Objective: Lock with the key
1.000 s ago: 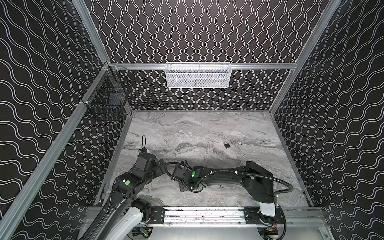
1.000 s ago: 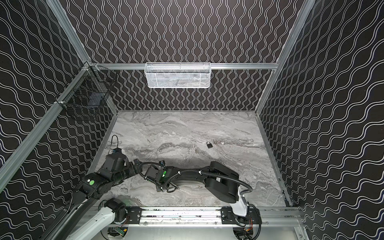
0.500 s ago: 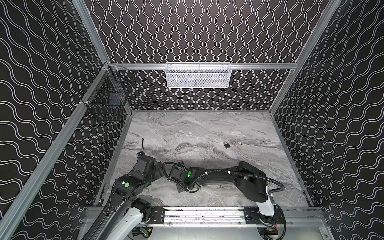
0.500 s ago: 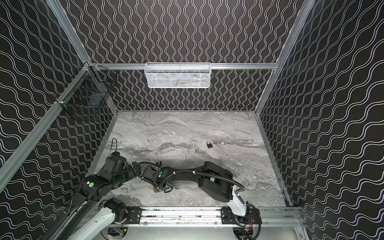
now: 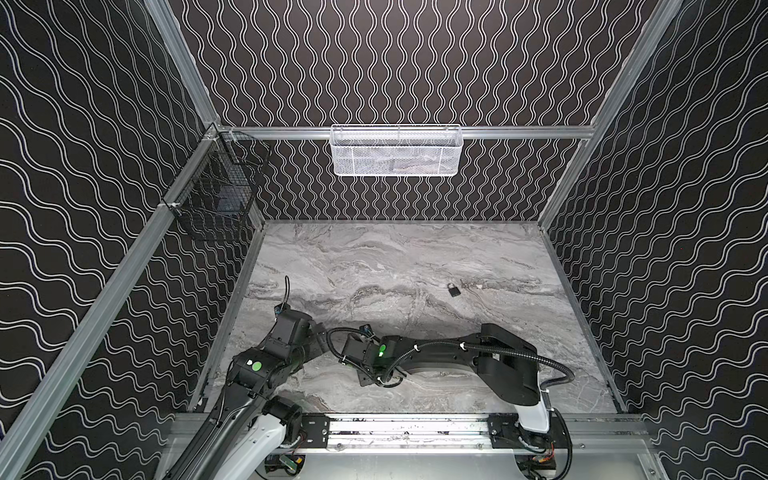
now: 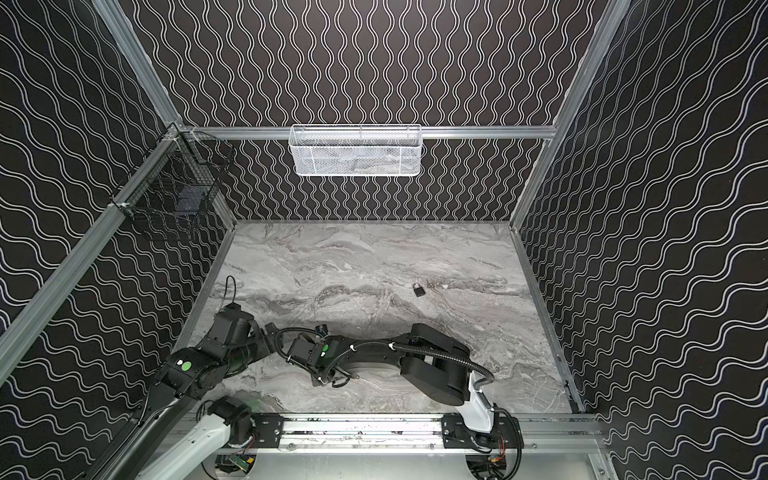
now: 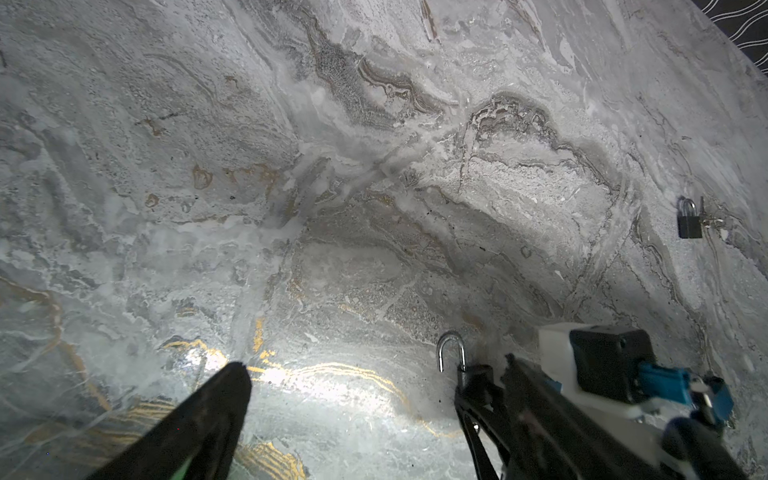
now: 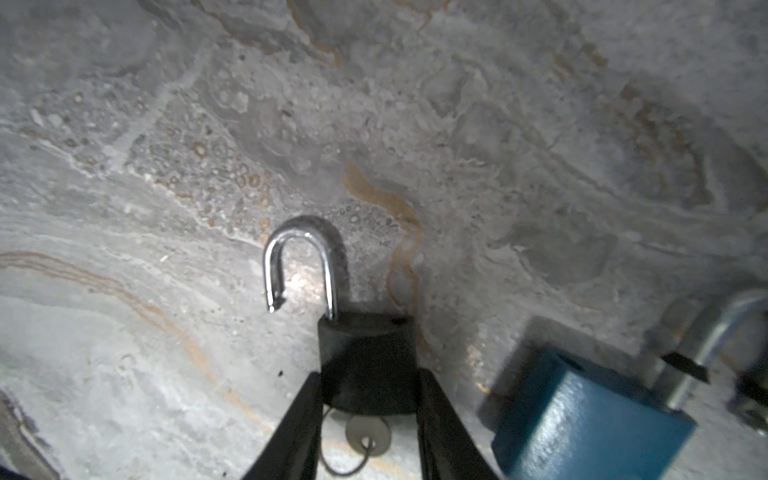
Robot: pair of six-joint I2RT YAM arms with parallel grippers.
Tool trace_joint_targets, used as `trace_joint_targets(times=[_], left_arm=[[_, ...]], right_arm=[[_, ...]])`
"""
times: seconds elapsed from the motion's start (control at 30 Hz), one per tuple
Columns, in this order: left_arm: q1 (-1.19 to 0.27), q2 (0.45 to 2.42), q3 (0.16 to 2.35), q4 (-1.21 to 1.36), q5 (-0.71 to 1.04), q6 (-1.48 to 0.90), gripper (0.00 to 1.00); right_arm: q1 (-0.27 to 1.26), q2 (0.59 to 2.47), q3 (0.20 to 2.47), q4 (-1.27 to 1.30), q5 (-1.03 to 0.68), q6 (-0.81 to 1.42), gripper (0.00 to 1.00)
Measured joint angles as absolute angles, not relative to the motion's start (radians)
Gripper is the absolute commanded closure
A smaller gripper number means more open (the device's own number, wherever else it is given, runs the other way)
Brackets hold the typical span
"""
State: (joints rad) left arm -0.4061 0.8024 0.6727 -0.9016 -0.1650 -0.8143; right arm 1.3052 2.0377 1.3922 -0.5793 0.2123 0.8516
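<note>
The marble table (image 5: pixel 415 257) carries everything. Over the last second the right arm (image 5: pixel 449 357) has stayed almost in place. The right gripper (image 8: pixel 368 376) has drawn its fingers in, and they now press on both flanks of the black padlock (image 8: pixel 365 349), so it is grasping the body. The left gripper (image 7: pixel 374 365) has stayed spread wide and holds nothing, with that lock just off its far finger.

A blue padlock (image 8: pixel 582 419) sits just beside the right gripper, apart from its fingers. Another small padlock (image 5: pixel 454 291) lies well beyond both tools.

The black lock's shackle (image 8: pixel 301 257) points away from the right gripper. It is swung out with its free end clear of the body, so the lock is still undone. The key (image 8: pixel 368 432) sits behind the body, between the fingers, apparently in the keyhole, with its ring trailing. With the body now pinned, I judge the next need is to press the shackle home and turn the key, likely work for the free gripper.
</note>
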Motion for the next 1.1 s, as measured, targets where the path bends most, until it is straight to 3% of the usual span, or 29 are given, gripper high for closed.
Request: trace_joint_targets(times=[0.3, 0.67, 1.1], left_arm=[[-0.404, 0.815, 0.659, -0.888, -0.134, -0.812, 0.01], [-0.403, 0.838, 0.636, -0.854, -0.111, -0.805, 0.02], [-0.400, 0.871, 0.540, -0.624, 0.078, -0.780, 0.02]], right_arm=[[1.306, 2.040, 1.390, -0.559, 0.212, 0.817, 0.66], [1.305, 2.026, 1.365, -0.509, 0.212, 0.784, 0.82], [1.243, 1.809, 1.193, -0.422, 0.175, 0.766, 0.86]])
